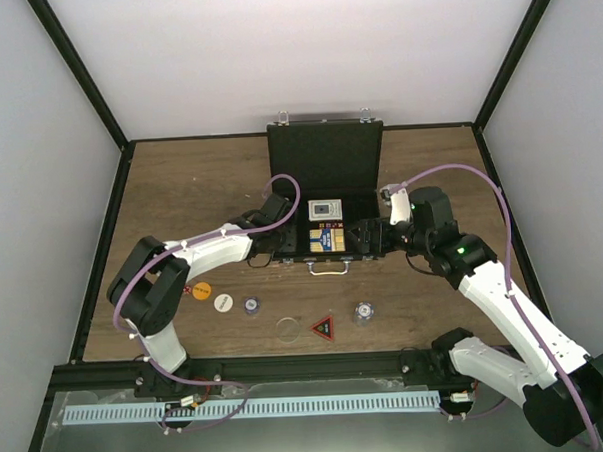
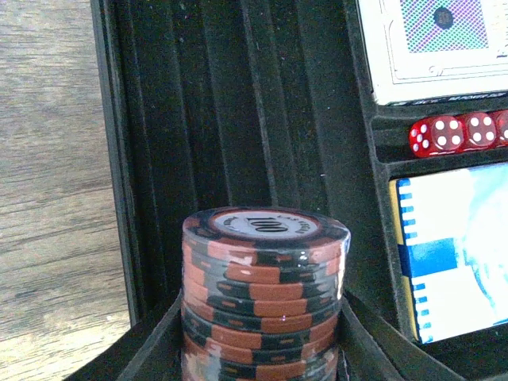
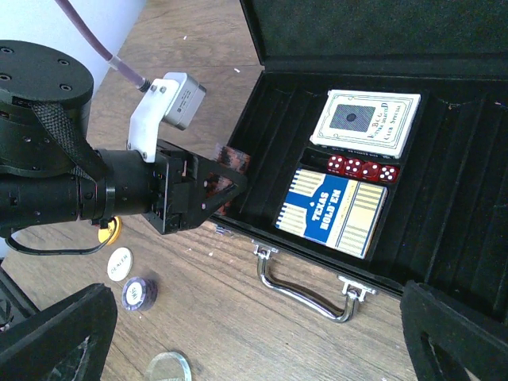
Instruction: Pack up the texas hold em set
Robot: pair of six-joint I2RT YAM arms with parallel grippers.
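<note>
The black case [image 1: 326,160] lies open mid-table, its long axis running left to right. The lid stands up at the far edge and the silver handle [image 3: 305,286] faces the arms.

The left gripper [image 2: 264,353] is opening around a stack of red-and-black chips [image 2: 264,294] over the case's left compartment. The stack's long axis runs roughly along the ribbed grooves, and its "100" face points toward the far wall. The case's left wall stands just left of the stack and a foam divider just right of it, with bare grooves ahead. Whether the stack touches the floor, I cannot tell.

Right of the divider a white-bordered deck [image 3: 365,119] lies far and a blue "Texas Hold'em" deck [image 3: 333,210] near, with red dice [image 3: 363,168] in a row between them.

The right gripper [image 3: 255,298] hangs with its jaws wide apart, holding nothing, above the case's right compartment.

On the near table lie an orange chip [image 1: 201,288], a white chip [image 1: 223,301], a purple-grey chip [image 1: 252,306] and a red-black triangle [image 1: 322,328], well apart from the case.
</note>
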